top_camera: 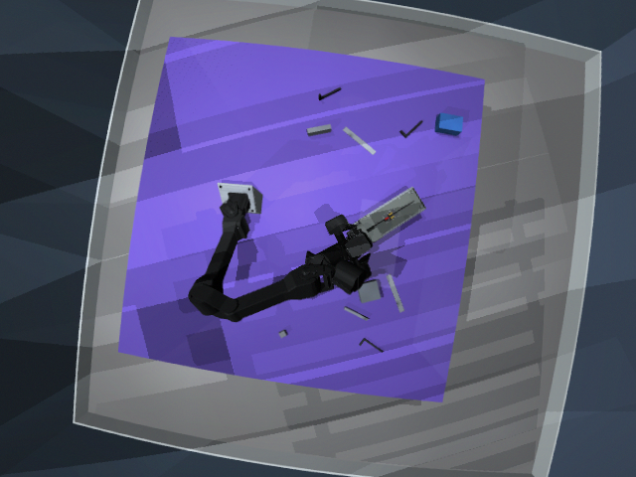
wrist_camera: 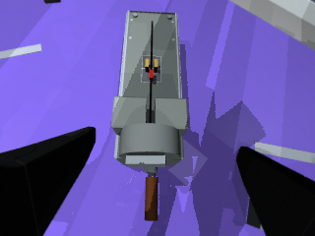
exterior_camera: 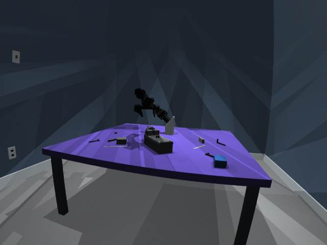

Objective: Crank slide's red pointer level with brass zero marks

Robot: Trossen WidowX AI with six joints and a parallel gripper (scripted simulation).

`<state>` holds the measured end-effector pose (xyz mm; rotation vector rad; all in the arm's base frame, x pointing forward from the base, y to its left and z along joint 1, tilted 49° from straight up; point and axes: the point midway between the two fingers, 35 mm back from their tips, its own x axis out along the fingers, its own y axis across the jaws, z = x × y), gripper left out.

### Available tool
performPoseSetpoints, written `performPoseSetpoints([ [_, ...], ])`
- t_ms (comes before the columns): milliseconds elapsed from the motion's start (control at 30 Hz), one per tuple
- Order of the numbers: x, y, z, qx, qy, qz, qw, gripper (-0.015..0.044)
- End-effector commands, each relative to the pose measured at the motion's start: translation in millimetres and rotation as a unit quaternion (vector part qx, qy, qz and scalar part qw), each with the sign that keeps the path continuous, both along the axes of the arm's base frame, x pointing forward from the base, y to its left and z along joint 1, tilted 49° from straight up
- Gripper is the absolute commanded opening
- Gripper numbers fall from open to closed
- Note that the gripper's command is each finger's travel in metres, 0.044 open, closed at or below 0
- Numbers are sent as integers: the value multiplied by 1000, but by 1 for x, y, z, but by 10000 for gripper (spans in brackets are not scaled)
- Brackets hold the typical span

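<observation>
Nearby, blue block [top_camera: 449,124] [exterior_camera: 219,161] rests well apart from machine [top_camera: 410,205] [exterior_camera: 158,144] [wrist_camera: 164,44]; gripper [wrist_camera: 167,143] spread wide, empty.

From my remote seat I could read no words, brands or numbers. The only signs I made out were two brass zero marks [top_camera: 391,213] [exterior_camera: 158,136] [wrist_camera: 156,63] on top of the crank machine [top_camera: 377,232] [exterior_camera: 165,148] [wrist_camera: 132,84], one on either side of its slot [top_camera: 405,206] [wrist_camera: 152,39]. A thin, pale rectangular outline [wrist_camera: 142,74] surrounded them, across the slot.
</observation>
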<state>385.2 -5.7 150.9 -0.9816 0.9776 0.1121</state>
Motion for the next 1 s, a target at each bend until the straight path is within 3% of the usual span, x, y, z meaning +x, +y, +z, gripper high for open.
performPoseSetpoints([
  [0, -19, -6, 7, 3, 31, 45, 999, 440],
  [300, -20, -9, 5, 4, 32, 46, 998, 440],
  [967, -22, -83, -58, 1, 31, 47, 998, 440],
])
